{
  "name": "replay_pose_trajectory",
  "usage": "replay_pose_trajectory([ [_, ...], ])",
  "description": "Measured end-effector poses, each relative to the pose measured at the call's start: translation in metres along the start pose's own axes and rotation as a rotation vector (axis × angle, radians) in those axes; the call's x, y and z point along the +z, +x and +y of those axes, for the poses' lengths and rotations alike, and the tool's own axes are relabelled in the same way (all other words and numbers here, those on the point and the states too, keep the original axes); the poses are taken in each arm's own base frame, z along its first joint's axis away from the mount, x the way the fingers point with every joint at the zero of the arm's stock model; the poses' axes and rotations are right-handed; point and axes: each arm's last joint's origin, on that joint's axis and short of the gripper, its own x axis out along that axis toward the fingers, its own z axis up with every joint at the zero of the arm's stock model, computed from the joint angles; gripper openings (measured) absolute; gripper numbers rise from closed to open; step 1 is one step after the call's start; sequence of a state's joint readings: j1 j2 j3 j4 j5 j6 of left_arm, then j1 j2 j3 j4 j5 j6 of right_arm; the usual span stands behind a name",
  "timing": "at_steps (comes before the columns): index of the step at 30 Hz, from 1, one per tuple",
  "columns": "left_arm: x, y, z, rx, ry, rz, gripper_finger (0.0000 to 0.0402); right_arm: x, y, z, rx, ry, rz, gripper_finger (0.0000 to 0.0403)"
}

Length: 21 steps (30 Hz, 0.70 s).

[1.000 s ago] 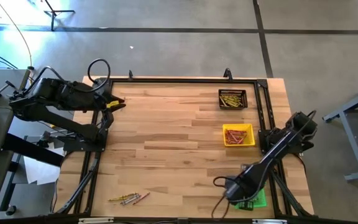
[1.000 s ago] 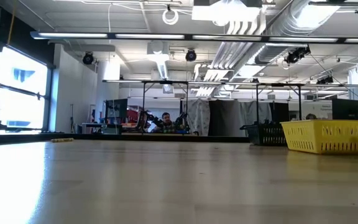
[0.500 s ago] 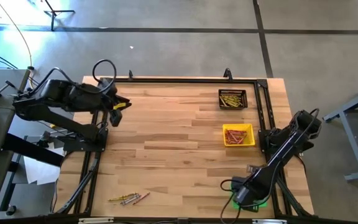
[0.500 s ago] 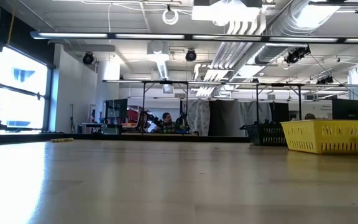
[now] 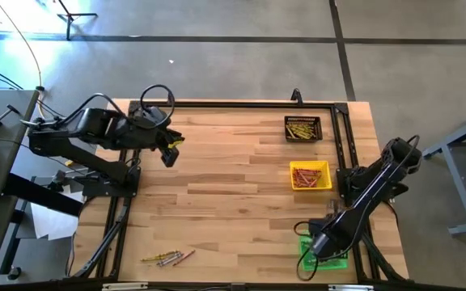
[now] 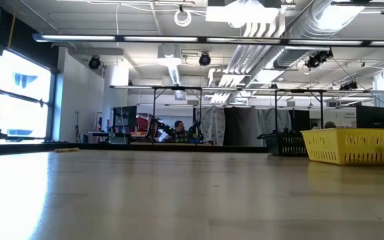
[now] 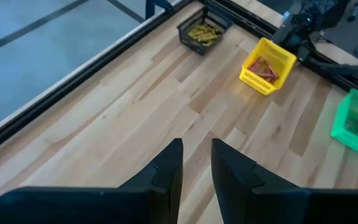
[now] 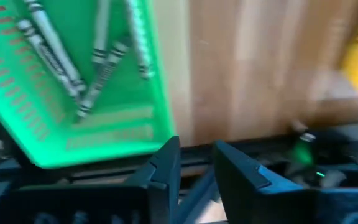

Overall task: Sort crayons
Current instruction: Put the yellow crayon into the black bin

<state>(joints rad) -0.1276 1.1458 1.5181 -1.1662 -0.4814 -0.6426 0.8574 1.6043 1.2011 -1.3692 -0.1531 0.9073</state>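
Note:
Several loose crayons [image 5: 168, 258] lie by the table's near edge, left of centre. A black tray [image 5: 302, 128] of yellow crayons stands at the far right, with a yellow tray [image 5: 310, 175] of red crayons nearer. A green tray [image 5: 330, 257] holds greyish crayons [image 8: 55, 56] at the near right corner. My left gripper [image 5: 171, 150] hangs above the far left of the table; its fingers [image 7: 169, 168] stand close together with nothing between them. My right gripper [image 5: 318, 246] is just past the green tray's far edge, with close, empty fingers [image 8: 166, 165].
A black metal frame [image 5: 340, 137] runs along the table's far and right edges. Bare wood lies between the loose crayons and the trays. In the low view the yellow tray [image 6: 355, 147] shows at the right, and a person sits far back in the room.
My left gripper has gone from the far left corner toward the table's right edge. My right gripper has gone toward the far edge, off the green tray, and more of the tray now shows.

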Motion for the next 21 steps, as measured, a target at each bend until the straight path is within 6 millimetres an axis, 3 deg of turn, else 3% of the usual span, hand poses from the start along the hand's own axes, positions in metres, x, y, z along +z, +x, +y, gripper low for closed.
replay_pose_trajectory([
  [4,0.004,0.008,-0.001,0.054,-0.012,-0.028,0.007,-0.012,-0.017,-0.017,-0.048,0.003,-0.126,0.0065],
  [9,0.006,0.016,0.001,0.102,-0.047,-0.016,0.007,-0.011,-0.043,-0.048,-0.176,0.068,-0.488,0.0053],
  [15,-0.001,0.028,0.002,0.185,0.023,0.083,0.007,0.002,-0.072,-0.101,-0.419,0.464,-0.952,0.0053],
  [21,-0.018,0.038,0.012,0.41,0.143,0.267,0.007,0.02,-0.083,-0.147,-0.487,0.815,-1.054,0.0052],
])
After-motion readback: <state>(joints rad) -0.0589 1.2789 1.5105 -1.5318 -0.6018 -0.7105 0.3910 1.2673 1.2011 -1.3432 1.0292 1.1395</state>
